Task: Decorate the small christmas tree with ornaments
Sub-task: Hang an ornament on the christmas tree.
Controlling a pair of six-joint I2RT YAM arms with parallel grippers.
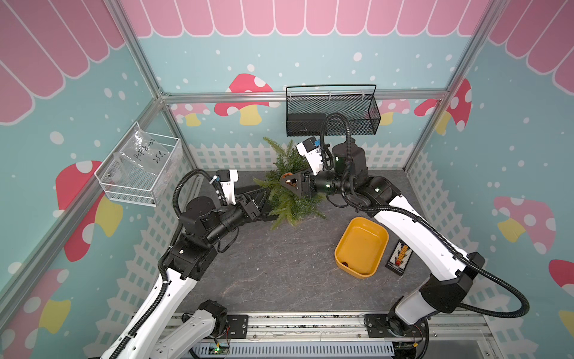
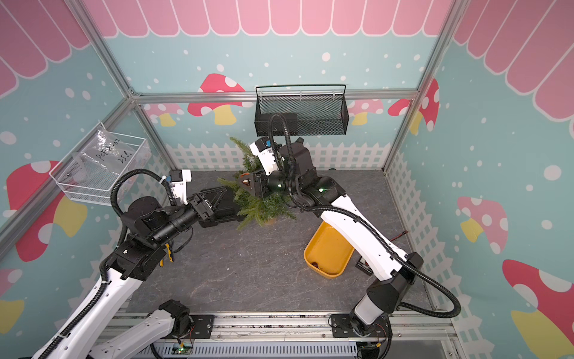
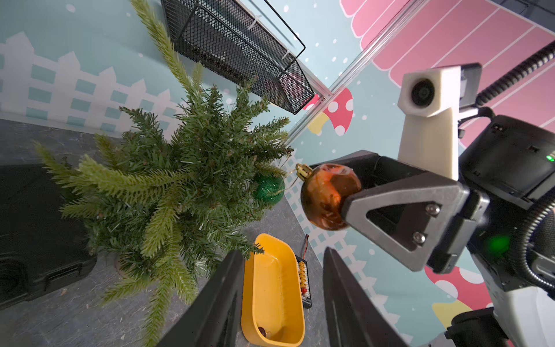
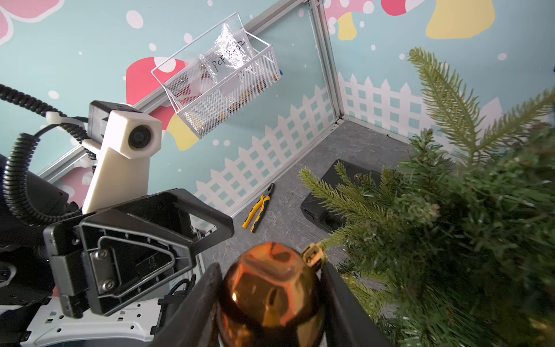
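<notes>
Ornament count: three, plus one small christmas tree (image 1: 289, 186) at back centre of table (image 1: 279, 273).
Right gripper (image 4: 271, 272) level at the branches, fingers clamped on amber bauble (image 3: 322, 198), gold cap towards tree. Green bauble (image 3: 268, 190) hangs on tree; red bauble (image 3: 262, 331) in yellow tub (image 3: 270, 288). Left gripper (image 3: 282, 255) low beside tree, fingers apart, empty. Bag (image 4: 231, 57) reads "PCF8-02".
</notes>
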